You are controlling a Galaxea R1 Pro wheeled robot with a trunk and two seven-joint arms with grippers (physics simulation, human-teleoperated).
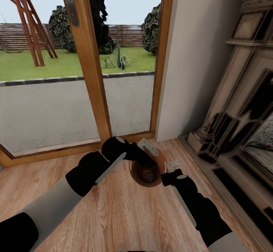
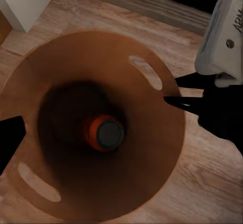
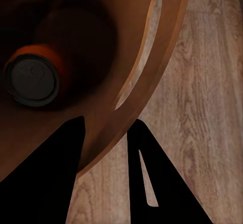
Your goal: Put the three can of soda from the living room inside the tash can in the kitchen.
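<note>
The orange soda can (image 2: 104,133) stands upright at the bottom of the brown trash can (image 2: 152,148), with its grey top facing up. In the head view the soda can (image 1: 147,175) sits low inside the trash can (image 1: 160,161), which stands on the wood floor (image 1: 113,214).

The left pincer (image 1: 148,146) hangs over the trash can's rim at about 12 o'clock from the soda can. Its fingers are apart with nothing between them. It does not touch the soda can.

The right pincer (image 1: 173,165) is at the rim at about 3 o'clock from the soda can. In the right wrist view its two dark fingers (image 3: 152,183) sit one on each side of the trash can's wall, but they are apart and not clamped on the rim.

A wood-framed glass door (image 1: 91,77) stands at 12 o'clock beyond the trash can, and a fireplace (image 1: 242,104) is at 3 o'clock.
</note>
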